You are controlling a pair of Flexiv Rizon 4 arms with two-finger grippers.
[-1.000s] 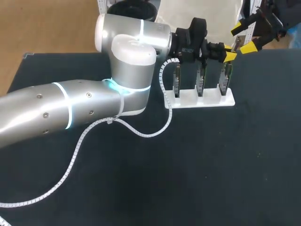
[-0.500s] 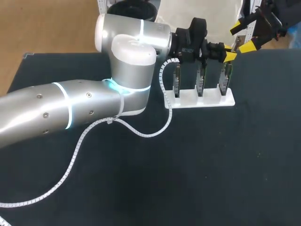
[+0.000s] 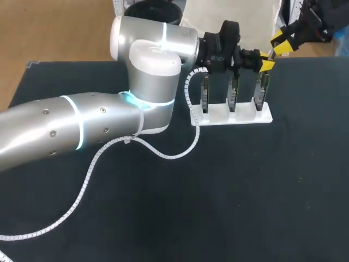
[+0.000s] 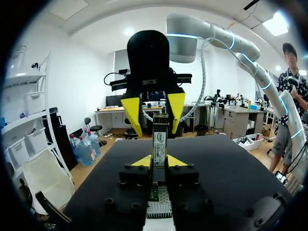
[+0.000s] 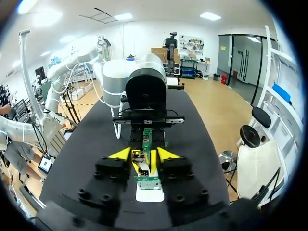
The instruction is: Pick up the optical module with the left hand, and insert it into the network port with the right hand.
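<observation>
Head view only gave the side-on layout: a white holder was seen on the black table with three green boards stood upright in its slots. The optical module was the small metal stick in the left gripper's tips, above the holder, with the green boards below it. The left gripper was seen at that module. The right gripper was held up near the table's far edge, apart from the holder. A white spiral-wrapped cable was seen hanging from the left arm beside the holder's left end. Finger contact could not be resolved from there. It was resolved in the left wrist view: the module was seen edge-on and upright, pinched from both sides by the two yellow tips, so the left gripper was clamped on it at a narrow gap. A pale printed label was seen on the metal module, a green board's grey gridded section lower down, and the holder's white base under that. The right gripper was seen facing in from beyond the module, fingers partly open and closing, holding nothing. In the right wrist view the row was seen end-on, boards lined up one behind another ahead of its own closing tips and untouched by them, with the left gripper's black body behind.
</observation>
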